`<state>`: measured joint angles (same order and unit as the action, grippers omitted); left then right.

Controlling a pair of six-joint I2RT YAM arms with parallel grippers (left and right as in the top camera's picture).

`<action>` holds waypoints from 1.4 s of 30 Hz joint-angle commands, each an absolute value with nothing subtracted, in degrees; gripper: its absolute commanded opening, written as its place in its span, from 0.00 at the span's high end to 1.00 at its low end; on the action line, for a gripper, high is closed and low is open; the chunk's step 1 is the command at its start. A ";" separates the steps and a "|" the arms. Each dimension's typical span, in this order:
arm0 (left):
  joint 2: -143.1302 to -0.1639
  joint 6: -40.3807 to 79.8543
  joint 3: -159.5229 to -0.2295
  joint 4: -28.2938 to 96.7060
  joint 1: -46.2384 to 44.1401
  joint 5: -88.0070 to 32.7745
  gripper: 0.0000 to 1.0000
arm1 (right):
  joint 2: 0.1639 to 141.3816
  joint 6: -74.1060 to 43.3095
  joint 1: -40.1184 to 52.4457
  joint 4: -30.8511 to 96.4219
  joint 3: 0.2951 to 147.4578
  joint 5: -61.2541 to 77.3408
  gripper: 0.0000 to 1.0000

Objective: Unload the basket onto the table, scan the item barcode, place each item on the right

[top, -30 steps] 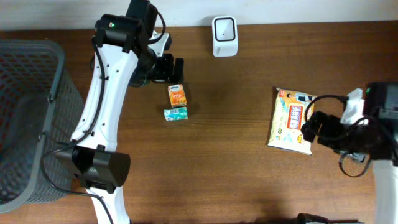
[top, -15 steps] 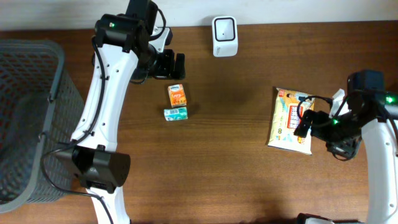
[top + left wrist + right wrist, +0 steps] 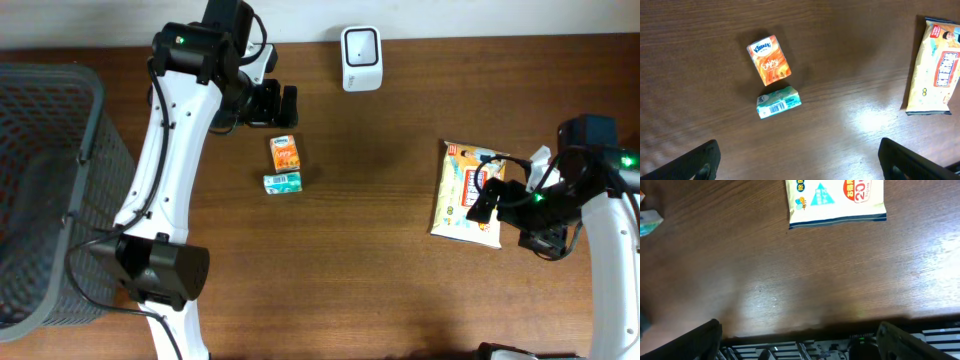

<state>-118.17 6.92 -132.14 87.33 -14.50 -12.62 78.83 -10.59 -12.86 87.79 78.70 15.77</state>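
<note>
I think this is the grab step. My left gripper (image 3: 275, 106) and right gripper (image 3: 510, 222) are spread wide, empty. The wipes pack (image 3: 466, 190) lies at the right, by my right gripper. Next I pinch its edge.

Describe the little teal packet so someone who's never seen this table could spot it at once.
On the wooden table, between the grey mesh basket at the left and the yellow wipes pack at the right, lie two small packets. The teal packet is the one farther from the white scanner, next to the orange Kleenex pack, and it alone shows a barcode label.
</note>
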 commanded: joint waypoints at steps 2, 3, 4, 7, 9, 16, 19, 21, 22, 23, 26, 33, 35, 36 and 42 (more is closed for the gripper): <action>-116.33 6.79 -131.92 87.22 -14.61 -13.21 0.01 | 78.24 -5.93 -12.38 84.75 78.76 22.87 0.02; -116.33 6.79 -131.92 87.22 -14.61 -13.21 0.01 | 78.22 -4.62 -12.38 82.37 78.76 26.30 0.02; -116.33 6.79 -131.92 87.24 -14.61 -13.21 0.01 | 78.22 -4.47 -12.38 81.01 78.76 27.27 0.02; -116.33 6.79 -131.92 87.22 -14.61 -13.21 0.01 | 78.08 -1.65 -12.38 80.82 78.76 26.92 0.02; -116.33 6.79 -131.92 87.22 -14.61 -13.21 0.01 | 78.15 -1.72 -12.38 79.42 78.76 26.50 0.02; -116.33 6.79 -131.92 87.22 -14.61 -13.21 0.01 | 78.54 -1.93 -12.38 72.40 78.74 28.95 0.02; -116.33 6.79 -131.92 87.22 -14.61 -13.19 0.01 | 81.34 -2.42 -12.34 66.57 78.74 29.04 0.02; -116.33 6.79 -131.92 86.43 -14.61 -13.23 0.01 | 83.72 -2.39 -12.34 65.34 78.74 29.93 0.02; -116.33 6.79 -131.92 85.84 -14.61 -13.23 0.01 | 84.49 -2.37 -12.32 65.73 78.74 30.68 0.02; -116.33 6.81 -131.92 85.65 -14.61 -13.32 0.01 | 85.27 -2.37 -12.32 65.82 78.74 31.33 0.02; -116.46 6.74 -131.68 83.79 -14.66 -14.41 0.01 | 85.78 -2.37 -12.34 65.98 78.74 33.01 0.02; -116.55 8.32 -110.80 78.39 -16.73 -14.15 0.08 | 85.78 -2.35 -6.59 66.35 78.74 42.26 0.02; -116.55 8.32 -101.80 72.42 -16.71 -12.01 0.27 | 85.78 -2.37 -5.48 66.04 78.74 40.27 0.02; -116.55 9.74 -98.94 68.27 -16.71 -8.71 0.29 | 85.78 -2.37 -5.48 65.95 78.74 40.27 0.02; -116.77 10.02 -91.15 52.34 -16.73 -3.03 0.32 | 85.78 -2.35 -5.48 66.87 78.74 39.81 0.02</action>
